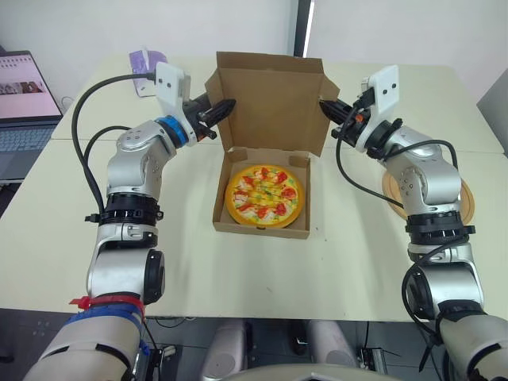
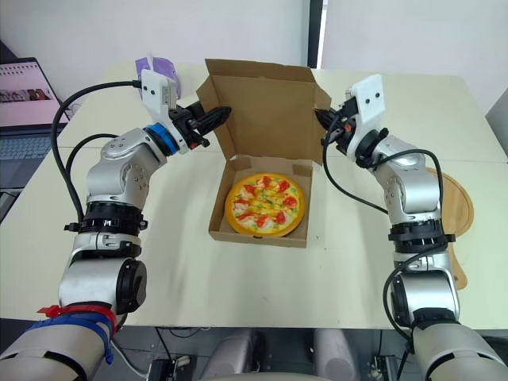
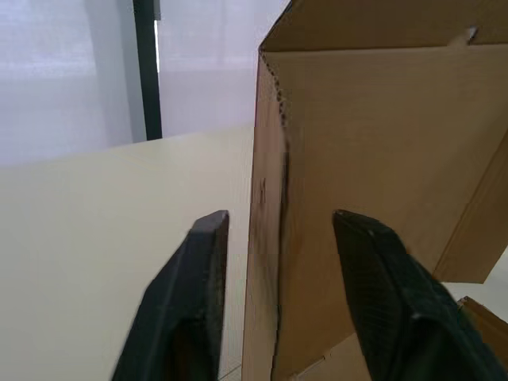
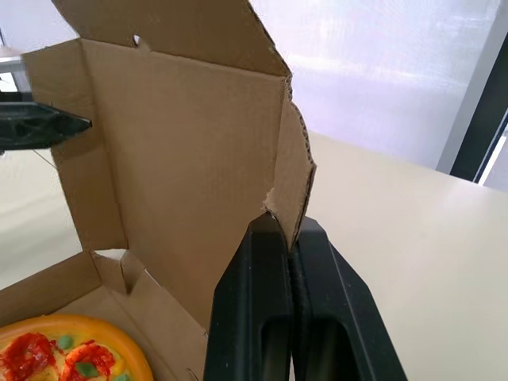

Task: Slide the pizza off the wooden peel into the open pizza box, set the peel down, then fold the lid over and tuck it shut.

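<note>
Pizza [image 1: 265, 196] sits in box base [image 1: 262, 231]; peel [image 2: 459, 208] lies on table [image 1: 79, 206], right. Lid [image 1: 274, 99] upright: light, thin cardboard, creases easily. Left gripper [image 1: 225, 108] gapes astride left side flap [image 3: 266, 238]; right gripper [image 4: 290, 238] pinches right flap [image 4: 295, 171]. Best hold: flaps near top corners

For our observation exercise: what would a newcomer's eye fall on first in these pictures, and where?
The colourful pizza lies in the pizza box in the middle of the table, its lid standing upright. The left gripper is open around the lid's left edge; the right gripper is shut on its right edge. The wooden peel lies on the table by the right arm.
</note>
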